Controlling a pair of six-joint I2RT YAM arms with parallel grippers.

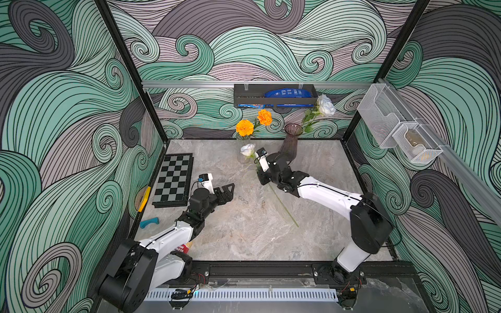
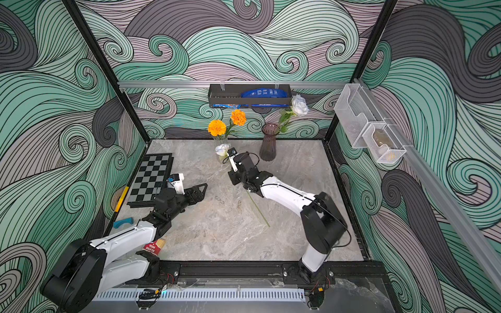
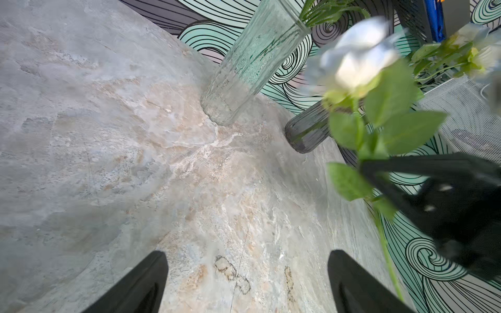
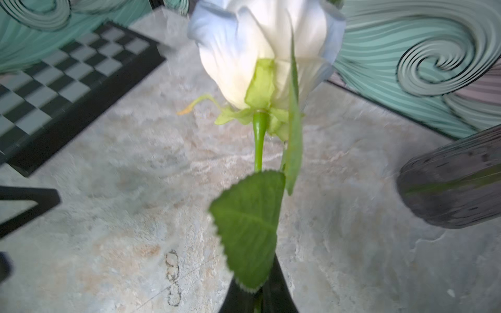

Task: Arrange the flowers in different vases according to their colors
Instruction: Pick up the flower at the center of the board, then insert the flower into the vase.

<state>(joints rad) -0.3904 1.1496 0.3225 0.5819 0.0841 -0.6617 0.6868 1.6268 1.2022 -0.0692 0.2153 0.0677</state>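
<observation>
My right gripper [image 1: 260, 174] [image 4: 257, 298] is shut on the green stem of a white rose [image 1: 248, 149] [image 4: 260, 48]. The bloom is lifted in front of the clear vase [image 1: 243, 153], and the stem end hangs above the tabletop. Two orange flowers [image 1: 244, 128] [image 1: 265, 117] stand in that clear vase. The smoky ribbed vase [image 1: 290, 145] behind my right wrist holds one white rose [image 1: 325, 105]. My left gripper [image 1: 229, 189] [image 3: 248, 271] hovers open and empty over the table, left of the held rose [image 3: 357, 57].
A chessboard [image 1: 173, 180] lies at the left edge, with a yellow strip [image 1: 143, 199] and a teal piece [image 1: 149, 222] near it. A red packet [image 1: 184, 248] sits under my left arm. A black shelf [image 1: 273, 94] hangs on the back wall and mesh bins [image 1: 393, 127] on the right wall.
</observation>
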